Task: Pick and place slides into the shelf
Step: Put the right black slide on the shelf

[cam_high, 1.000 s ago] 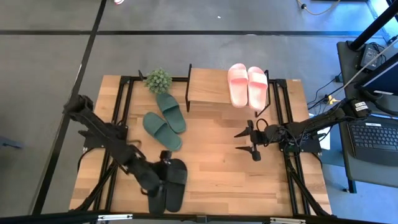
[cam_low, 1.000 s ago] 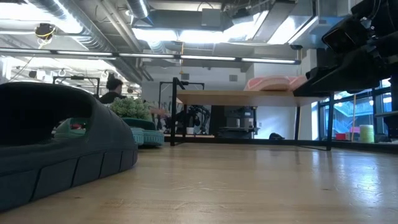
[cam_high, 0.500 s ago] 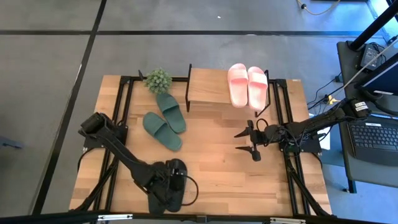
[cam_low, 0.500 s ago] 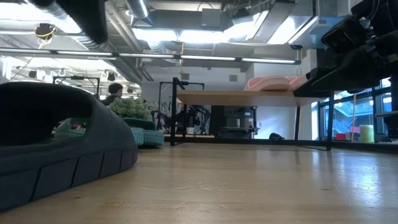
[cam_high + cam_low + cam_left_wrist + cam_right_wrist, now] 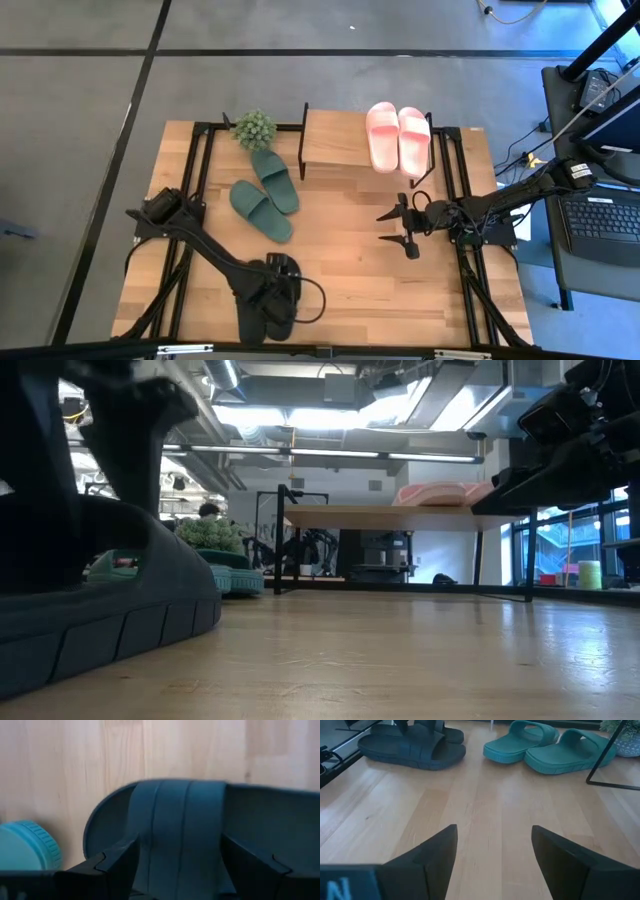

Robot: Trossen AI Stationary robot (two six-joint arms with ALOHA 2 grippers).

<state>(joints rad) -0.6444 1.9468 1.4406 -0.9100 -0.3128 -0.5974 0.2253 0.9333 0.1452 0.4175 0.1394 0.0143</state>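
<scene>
the left gripper [image 5: 276, 298] is down over the black slides [image 5: 281, 297] at the near edge of the table [image 5: 340, 270]. in the left wrist view its fingers [image 5: 112, 865] stand apart on either side of one slide's wide strap, so it looks open and straddling the strap, with nothing yet clamped. the risk, as i judge it, is that closing here catches the strap off centre, so the soft rubber folds and the slide swings or slips out on the lift. the second black slide lies touching the first and could be dragged along or pushed off the near edge.

the right gripper [image 5: 405, 229] hovers open and empty over bare wood near the right side. the shelf [image 5: 335, 142] stands at the far edge with the pink slides [image 5: 398, 137] already on its top plank. the green slides [image 5: 265, 194] lie left of it, just beside a small plant [image 5: 254, 128], which a carry toward the shelf might clip.
</scene>
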